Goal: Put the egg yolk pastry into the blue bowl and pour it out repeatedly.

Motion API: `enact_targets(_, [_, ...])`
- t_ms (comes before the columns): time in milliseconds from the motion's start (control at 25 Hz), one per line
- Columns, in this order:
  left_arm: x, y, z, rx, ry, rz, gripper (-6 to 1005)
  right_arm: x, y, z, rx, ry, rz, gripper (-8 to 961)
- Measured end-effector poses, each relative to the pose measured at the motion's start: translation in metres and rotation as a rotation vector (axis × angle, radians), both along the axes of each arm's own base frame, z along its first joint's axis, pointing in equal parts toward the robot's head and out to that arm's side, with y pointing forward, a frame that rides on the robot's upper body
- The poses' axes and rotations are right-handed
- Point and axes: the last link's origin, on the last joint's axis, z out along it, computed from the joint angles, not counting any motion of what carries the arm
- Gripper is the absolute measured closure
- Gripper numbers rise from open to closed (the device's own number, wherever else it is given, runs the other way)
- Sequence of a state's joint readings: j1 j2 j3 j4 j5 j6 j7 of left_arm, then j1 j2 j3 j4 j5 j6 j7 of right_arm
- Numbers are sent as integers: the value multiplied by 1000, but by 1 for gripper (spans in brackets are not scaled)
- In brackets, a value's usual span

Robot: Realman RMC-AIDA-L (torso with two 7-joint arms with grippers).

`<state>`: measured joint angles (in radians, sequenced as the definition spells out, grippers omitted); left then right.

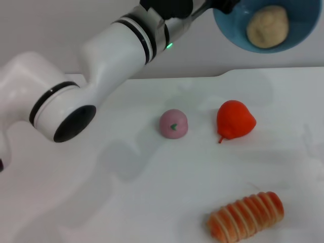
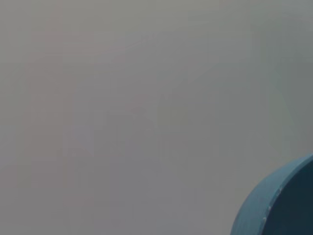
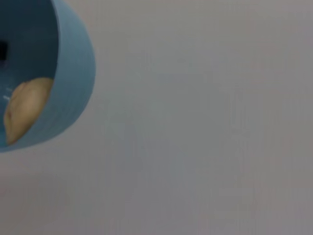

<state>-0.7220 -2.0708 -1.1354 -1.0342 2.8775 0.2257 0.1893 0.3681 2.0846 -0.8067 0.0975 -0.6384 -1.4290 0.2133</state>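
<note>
Left gripper [image 1: 218,6] lifts the blue bowl [image 1: 298,38] by its rim, above the table's far edge.
Its fingers are shut on the rim; the egg yolk pastry [image 1: 267,26] sits inside the tilted bowl.

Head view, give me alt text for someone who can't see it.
The left arm holds the blue bowl raised and tilted, the egg yolk pastry inside it. Below on the white table sit a pink ball, a red pear-shaped toy and an orange ridged bread roll.
</note>
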Motion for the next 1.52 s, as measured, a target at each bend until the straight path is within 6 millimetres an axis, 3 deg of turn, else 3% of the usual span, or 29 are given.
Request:
enact_targets(560, [11,-10,-16,37,65,-150,1000,-1,1,0,-1,0,3,436])
enact_targets(800, [20,-2,-10,76,85,-135,1000,-1,1,0,-1,0,3,436])
enact_targets(1040, [29,-11,-12,172,125,-244,1000,-1,2,0,0,-1,4,435])
enact_targets(1240, [23,-23,-10,287,109,-337,999,-1,2,0,0,-1,4,435])
enact_targets(1520, [18,-27,-15,296,85,-350,1000,-2,4,0,0,1,5,434])
